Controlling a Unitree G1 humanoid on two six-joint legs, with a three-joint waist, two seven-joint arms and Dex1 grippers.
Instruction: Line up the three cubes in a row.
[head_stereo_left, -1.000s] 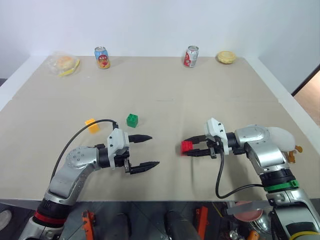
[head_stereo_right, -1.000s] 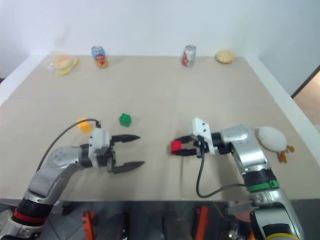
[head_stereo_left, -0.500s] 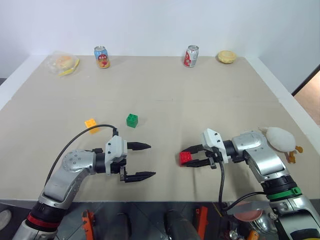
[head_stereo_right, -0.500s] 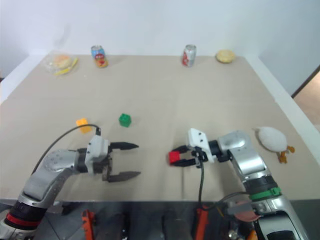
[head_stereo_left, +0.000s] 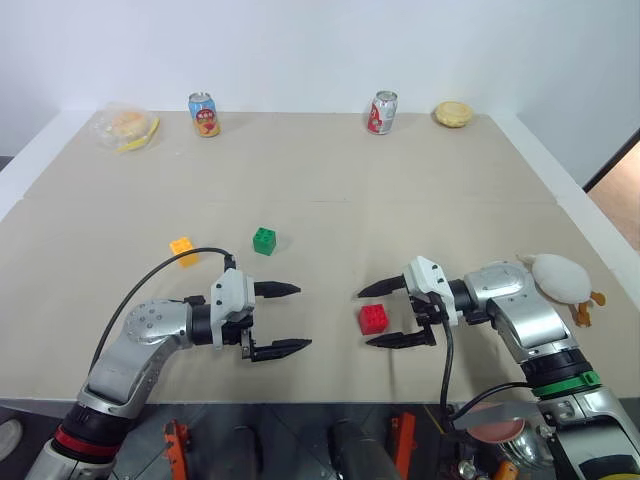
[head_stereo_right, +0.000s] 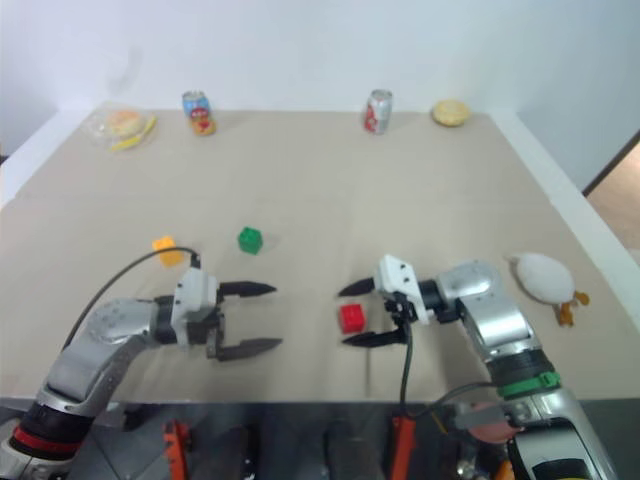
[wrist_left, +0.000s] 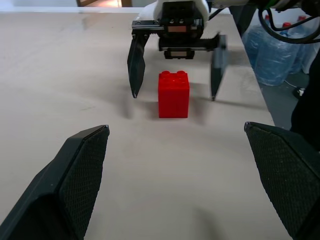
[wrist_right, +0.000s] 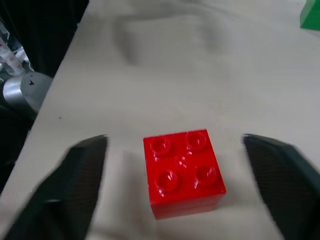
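Observation:
The red cube (head_stereo_left: 373, 318) sits studs-up on the tan table (head_stereo_left: 330, 190), between the spread fingers of my right gripper (head_stereo_left: 364, 318), which is open and not touching it. My left gripper (head_stereo_left: 303, 318) is open too, pointing at the red cube from a short way to its left. The left wrist view shows the red cube (wrist_left: 173, 94) standing free, framed by the right gripper's fingers. The green cube (head_stereo_left: 264, 240) and the orange-yellow cube (head_stereo_left: 182, 247) lie apart from each other on the table beyond my left arm.
Two drink cans (head_stereo_left: 204, 114) (head_stereo_left: 382, 112) stand along the far edge. A clear bag of food (head_stereo_left: 127, 127) and a yellow round item (head_stereo_left: 453, 114) lie in the far corners. A white rounded lump (head_stereo_left: 560, 275) rests beside my right arm.
My right gripper has opened and let go of the red cube, which now rests on the table. The left gripper has kept its place and stays open.

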